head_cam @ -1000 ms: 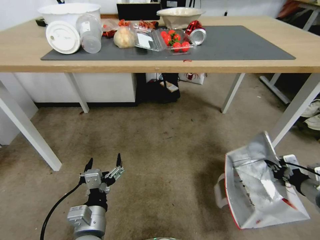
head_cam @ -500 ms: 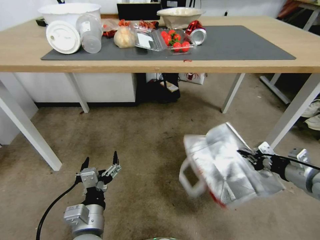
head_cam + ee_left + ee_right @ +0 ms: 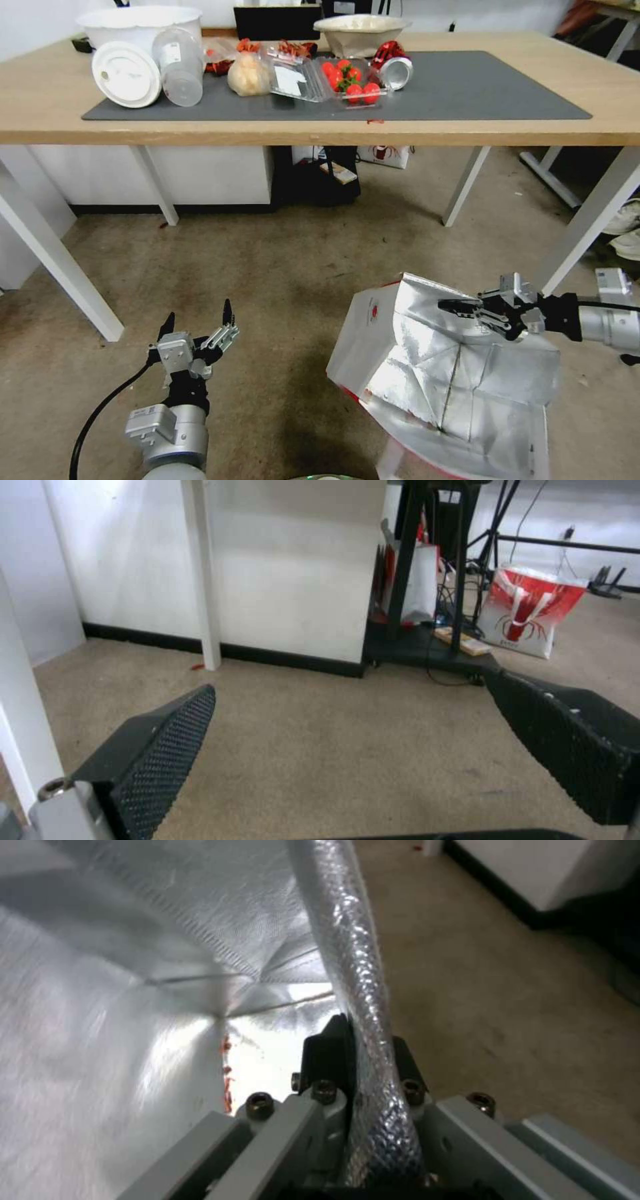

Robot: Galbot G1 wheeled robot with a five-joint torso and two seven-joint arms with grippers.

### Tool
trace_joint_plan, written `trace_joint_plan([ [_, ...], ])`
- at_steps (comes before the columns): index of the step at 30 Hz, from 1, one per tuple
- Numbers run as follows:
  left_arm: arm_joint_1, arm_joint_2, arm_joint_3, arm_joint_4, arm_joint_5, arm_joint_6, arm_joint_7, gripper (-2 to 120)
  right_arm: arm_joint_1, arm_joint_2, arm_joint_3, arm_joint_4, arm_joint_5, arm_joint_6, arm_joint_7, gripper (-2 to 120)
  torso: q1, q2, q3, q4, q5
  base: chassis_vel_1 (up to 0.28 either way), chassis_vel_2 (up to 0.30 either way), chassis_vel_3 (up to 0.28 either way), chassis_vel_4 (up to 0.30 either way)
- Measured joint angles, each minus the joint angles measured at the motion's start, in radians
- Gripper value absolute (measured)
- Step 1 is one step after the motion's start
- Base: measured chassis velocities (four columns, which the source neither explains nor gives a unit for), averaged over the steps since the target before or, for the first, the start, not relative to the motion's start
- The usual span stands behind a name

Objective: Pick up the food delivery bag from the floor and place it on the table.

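Observation:
The food delivery bag [image 3: 427,360] hangs tilted low at the centre right of the head view. Its crinkly foil mouth faces me, and a white side with a small red logo [image 3: 374,311] is turned left. My right gripper [image 3: 460,308] is shut on the bag's upper rim. In the right wrist view its fingers [image 3: 333,1045] pinch the foil edge [image 3: 353,970]. My left gripper [image 3: 197,320] hovers open over the floor [image 3: 300,267] at lower left, holding nothing; its fingers [image 3: 167,745] stand wide apart. The table [image 3: 200,130] stretches across the back.
White table legs [image 3: 60,267] [image 3: 587,227] stand on both sides. The grey mat [image 3: 480,87] holds a white bucket [image 3: 140,23], a lid and clear cups on its left half, and a tomato box [image 3: 350,83] and a can near its middle. A small red-and-white bag [image 3: 530,610] sits under the table. Shoes [image 3: 627,230] lie far right.
My right gripper has swung the bag left and upward, and its foil mouth has turned toward me. The left gripper has drifted slightly and is still open.

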Motion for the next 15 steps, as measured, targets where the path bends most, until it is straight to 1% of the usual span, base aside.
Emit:
trace_joint_plan([
  [1, 0.000, 0.000, 0.000, 0.000, 0.000, 0.000, 0.000, 100, 0.000, 0.000, 0.000, 0.000, 0.000, 0.000, 0.000, 0, 0.000, 0.000, 0.000, 0.0000, 0.0000, 0.000, 0.000, 0.000, 0.000],
  [4, -0.010, 0.010, 0.000, 0.005, -0.006, 0.006, 0.004, 100, 0.001, -0.006, 0.004, -0.004, 0.039, -0.022, -0.046, 0, 0.000, 0.000, 0.000, -0.0001, 0.0000, 0.000, 0.000, 0.000, 0.000],
  [15, -0.022, 0.030, -0.001, 0.012, -0.012, 0.015, 0.010, 100, 0.004, -0.004, -0.001, -0.005, 0.060, -0.057, -0.076, 0, 0.000, 0.000, 0.000, -0.0001, 0.0000, 0.000, 0.000, 0.000, 0.000],
])
